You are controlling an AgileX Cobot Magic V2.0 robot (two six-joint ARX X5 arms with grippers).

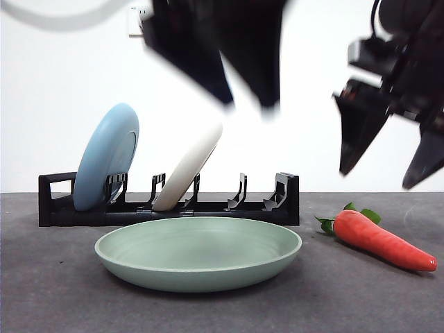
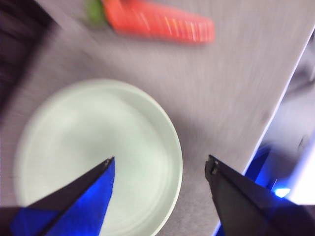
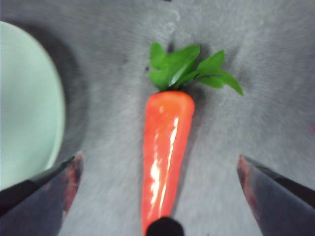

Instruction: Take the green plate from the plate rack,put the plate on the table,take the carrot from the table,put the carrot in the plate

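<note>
The green plate (image 1: 198, 253) lies flat on the table (image 1: 55, 291) in front of the plate rack (image 1: 277, 207). The carrot (image 1: 385, 241) lies on the table to the plate's right, leaves toward the rack. My right gripper (image 1: 377, 180) hangs open above the carrot. In the right wrist view, the right gripper (image 3: 158, 158) is empty and the carrot (image 3: 165, 132) lies between its jaws, with the plate's rim (image 3: 24, 98) beside it. My left gripper (image 1: 250, 103) is open and empty, high above the plate. The blurred left wrist view shows the left gripper (image 2: 161, 161), the plate (image 2: 93, 147) and the carrot (image 2: 157, 22).
A blue plate (image 1: 107, 166) and a cream-white plate (image 1: 187, 166) lean in the rack's slots. The rack's loop handle (image 1: 57, 187) is at its left end. The table's edge (image 2: 280, 105) shows in the left wrist view.
</note>
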